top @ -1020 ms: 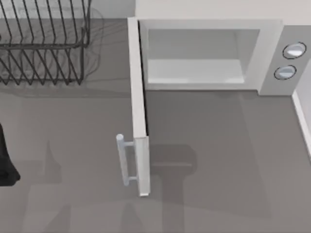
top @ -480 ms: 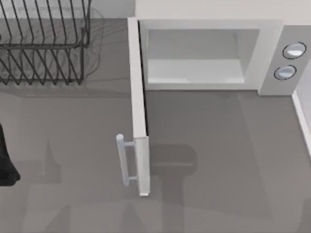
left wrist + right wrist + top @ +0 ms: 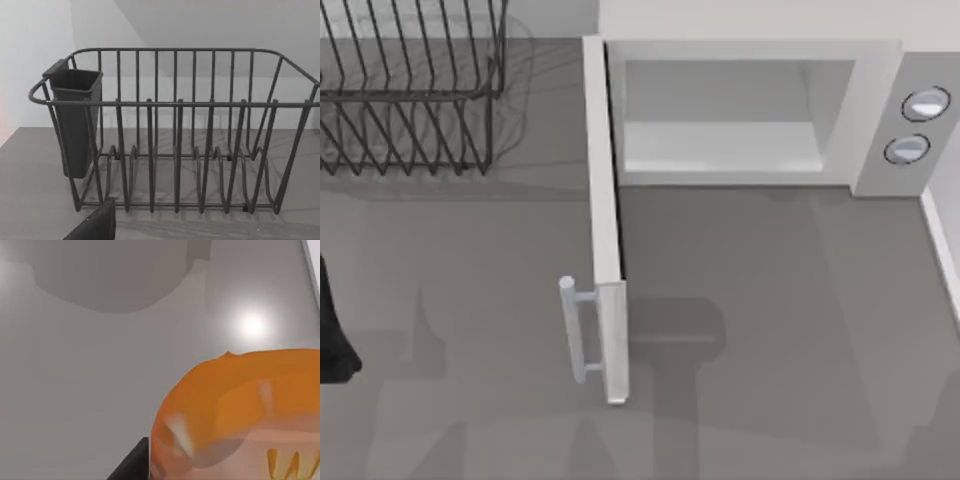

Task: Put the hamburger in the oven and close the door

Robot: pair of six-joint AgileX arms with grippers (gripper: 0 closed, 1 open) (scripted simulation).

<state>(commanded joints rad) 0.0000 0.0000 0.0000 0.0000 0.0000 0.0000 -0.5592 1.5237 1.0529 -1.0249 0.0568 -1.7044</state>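
The oven (image 3: 750,110) sits at the top view's upper centre with its door (image 3: 605,220) swung fully open toward the frame's lower middle, while the hamburger (image 3: 240,415) looms against the right gripper (image 3: 131,466), whose grip I cannot tell, above the grey table (image 3: 90,365).

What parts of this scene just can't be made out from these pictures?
- Hamburger: the right wrist view's edge cuts it off, so whether it is held or resting is unclear.
- Right end effector: a dark sliver beside the hamburger; fingers cannot be judged.
- Left arm: cut by the top view's left edge.
- Rack: its far part is cropped in the top view.
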